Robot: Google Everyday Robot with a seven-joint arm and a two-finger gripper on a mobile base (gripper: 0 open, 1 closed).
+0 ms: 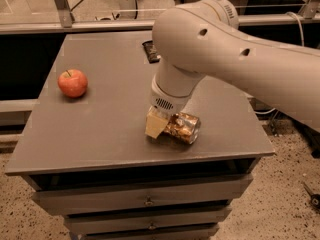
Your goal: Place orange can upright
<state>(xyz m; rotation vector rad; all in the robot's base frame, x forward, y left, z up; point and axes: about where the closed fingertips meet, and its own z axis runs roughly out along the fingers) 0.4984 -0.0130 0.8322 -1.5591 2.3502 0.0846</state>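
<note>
My gripper [161, 126] is down on the near right part of the table [100, 134], just below my wrist. The orange can [184, 128] lies on its side there, right against the gripper and sticking out to its right. Whether my grip is clamped on it, I cannot tell. The red apple [73, 83] sits well apart at the left. A dark wrapper [150, 52] lies at the far side, partly behind my arm [240, 64].

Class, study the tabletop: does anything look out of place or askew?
Yes. The orange can lies on its side near the front edge of the table, not upright; the gripper is down against it.
</note>
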